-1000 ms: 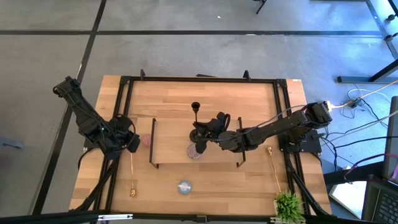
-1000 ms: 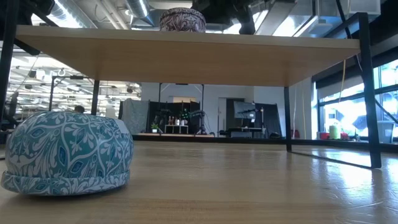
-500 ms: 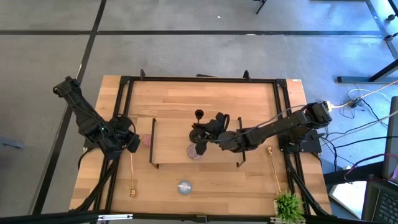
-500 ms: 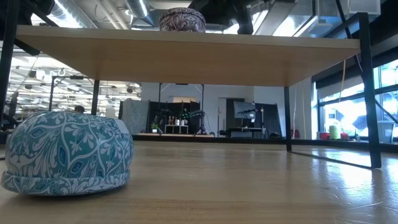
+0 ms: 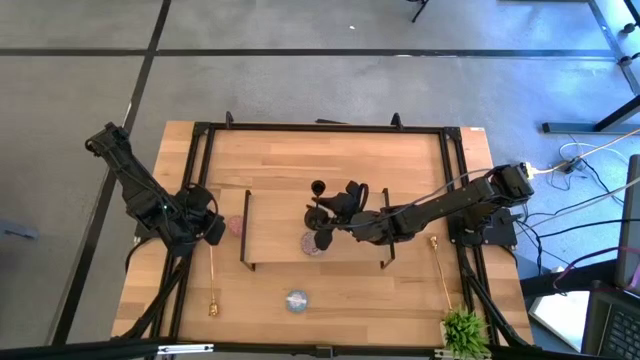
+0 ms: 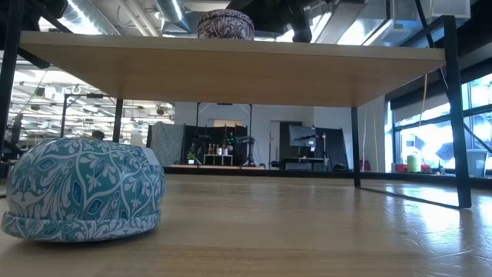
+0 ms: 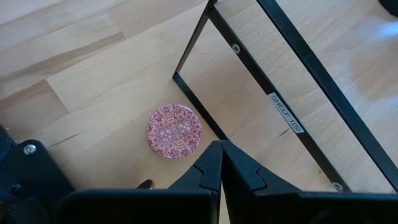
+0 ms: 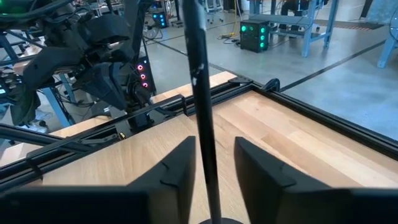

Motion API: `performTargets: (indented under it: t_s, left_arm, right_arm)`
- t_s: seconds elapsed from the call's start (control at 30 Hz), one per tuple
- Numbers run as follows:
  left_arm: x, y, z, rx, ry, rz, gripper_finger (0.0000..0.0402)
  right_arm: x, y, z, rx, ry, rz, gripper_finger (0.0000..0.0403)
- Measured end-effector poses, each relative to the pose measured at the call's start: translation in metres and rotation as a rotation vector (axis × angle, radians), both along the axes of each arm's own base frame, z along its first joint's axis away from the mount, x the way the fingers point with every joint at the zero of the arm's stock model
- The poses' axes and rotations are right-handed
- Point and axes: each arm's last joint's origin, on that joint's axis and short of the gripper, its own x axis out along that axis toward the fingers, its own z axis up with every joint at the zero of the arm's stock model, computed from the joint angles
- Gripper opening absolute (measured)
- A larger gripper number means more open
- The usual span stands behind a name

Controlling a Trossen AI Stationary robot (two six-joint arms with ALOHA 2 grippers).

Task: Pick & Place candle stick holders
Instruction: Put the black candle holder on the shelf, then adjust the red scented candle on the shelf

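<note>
The black candle stick holder [image 5: 318, 198] stands on the wooden board [image 5: 280, 190]. Its stem [image 8: 202, 93] rises between the fingers of my right gripper [image 5: 326, 218], which is open. Its foot [image 8: 211, 220] shows only as a dark edge in my right wrist view. A mauve round [image 5: 313, 244] sits on the board just near of it and also shows in the low view [image 6: 225, 23]. My left gripper [image 7: 221, 158] is shut and empty beside a pink round [image 7: 174, 130] lying on the table. A pale blue round [image 5: 296, 300] and two gold stems [image 5: 212, 280] [image 5: 438, 262] lie on the table. My right gripper's fingers stand level on either side of the black stem, low on it, coming from the table's right. There is a clear gap at one finger [image 8: 255, 168]. The other finger [image 8: 180, 168] is very close to the stem; I cannot tell whether it touches.
The board has black end rails [image 5: 246, 228] [image 5: 386, 240] and stands as a low shelf over the table [image 6: 231, 69]. A black frame [image 5: 320, 127] runs round the tabletop. A small green plant [image 5: 463, 330] stands at the near right corner.
The black holder's top has swung toward my right gripper, so the stem now stands more upright on the board. My right gripper has stayed about where it was.
</note>
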Motion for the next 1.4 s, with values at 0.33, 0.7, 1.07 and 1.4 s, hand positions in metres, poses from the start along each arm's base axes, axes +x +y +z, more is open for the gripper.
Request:
performTargets:
  t_s: [0.33, 0.7, 1.07, 1.4]
  left_arm:
    - [0.000, 0.001, 0.001, 0.024, -0.025, 0.009, 0.0001]
    - [0.001, 0.003, 0.002, 0.089, -0.085, 0.031, 0.0001]
    - [0.001, 0.004, 0.002, 0.111, -0.101, 0.038, 0.0001]
    - [0.002, 0.004, 0.003, 0.119, -0.110, 0.041, 0.0001]
  right_arm:
    - [-0.003, 0.001, 0.012, 0.007, -0.061, 0.003, 0.0201]
    - [-0.004, 0.009, 0.050, -0.032, -0.118, 0.111, 0.0220]
    - [-0.006, 0.011, 0.059, -0.023, 0.036, 0.108, 0.0220]
    - [-0.007, 0.009, 0.056, -0.038, 0.055, 0.021, 0.0220]
